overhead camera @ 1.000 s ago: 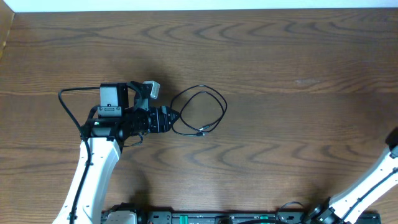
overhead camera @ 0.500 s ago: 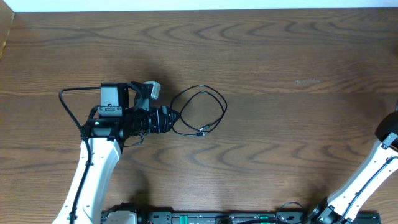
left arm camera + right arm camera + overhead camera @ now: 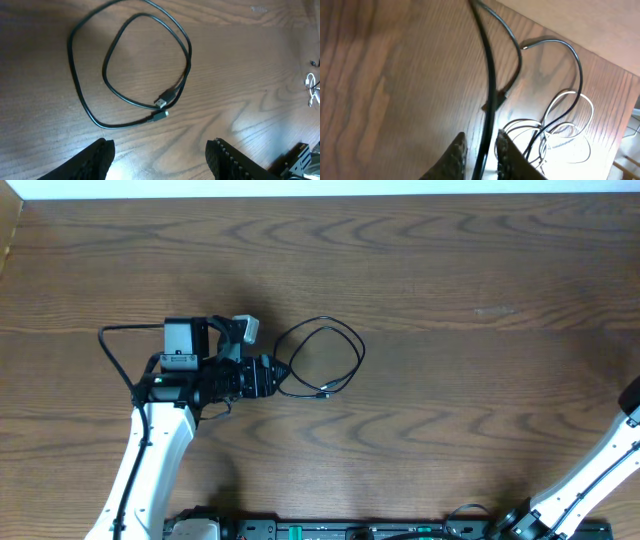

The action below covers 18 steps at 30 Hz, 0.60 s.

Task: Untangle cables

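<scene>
Separation is judged partly done. Black cable (image 3: 167,97) is seen on the wooden table (image 3: 480,260) just ahead of the left gripper (image 3: 159,150). It is laid in two overlapping loops, with both plug ends together at the coil's edge and no other cord touching it. Left gripper's fingers are spread wide with nothing between them; the cable is not touched.

White cord (image 3: 570,92) is found well apart, at the table's right end, heaped in loose loops with thin dark strands lying across it. Right gripper (image 3: 480,145) is set low there, fingers close together, with a black cord (image 3: 491,75) running between them. Whether it is pinched or loose cannot be told, nor whether that cord belongs to the task.

Left to do, by judgement: right-hand heap to be cleared, black coil to be opened out.
</scene>
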Motion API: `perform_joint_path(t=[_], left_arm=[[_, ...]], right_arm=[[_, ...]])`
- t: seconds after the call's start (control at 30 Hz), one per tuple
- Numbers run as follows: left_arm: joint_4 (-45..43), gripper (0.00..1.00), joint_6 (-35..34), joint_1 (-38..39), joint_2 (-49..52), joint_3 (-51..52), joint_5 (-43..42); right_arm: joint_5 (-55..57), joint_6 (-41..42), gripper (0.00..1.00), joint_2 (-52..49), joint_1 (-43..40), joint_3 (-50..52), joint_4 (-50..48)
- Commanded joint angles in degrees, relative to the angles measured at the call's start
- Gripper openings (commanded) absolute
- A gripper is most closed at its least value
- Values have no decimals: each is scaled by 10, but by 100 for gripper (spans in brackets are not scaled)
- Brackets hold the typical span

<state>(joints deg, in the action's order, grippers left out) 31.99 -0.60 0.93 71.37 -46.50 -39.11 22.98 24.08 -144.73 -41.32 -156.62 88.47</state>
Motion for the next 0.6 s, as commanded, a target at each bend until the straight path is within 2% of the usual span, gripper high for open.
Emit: perform_joint_path(t=[0.0,0.1,0.17,0.2,0.4,0.57], left_arm=[[-2,64,0,1,6,3,-7],[-3,64,0,1,10,3,-7],[-4,64,0,1,12,3,-7],[-4,64,0,1,12,3,-7],[-3,64,0,1,13,3,-7],[-4,64,0,1,13,3,-7]], right_arm=[[7,12,25,5,3,-3,-3],[-17,-14,59,5,6,-3,-14],[-35,-31,93,5,9,-3,-18],[-39,-32,99,5,9,-3,-19],[-51,-44,99,5,16,-3,-19],[-125,-71,99,5,27,-3,-23]])
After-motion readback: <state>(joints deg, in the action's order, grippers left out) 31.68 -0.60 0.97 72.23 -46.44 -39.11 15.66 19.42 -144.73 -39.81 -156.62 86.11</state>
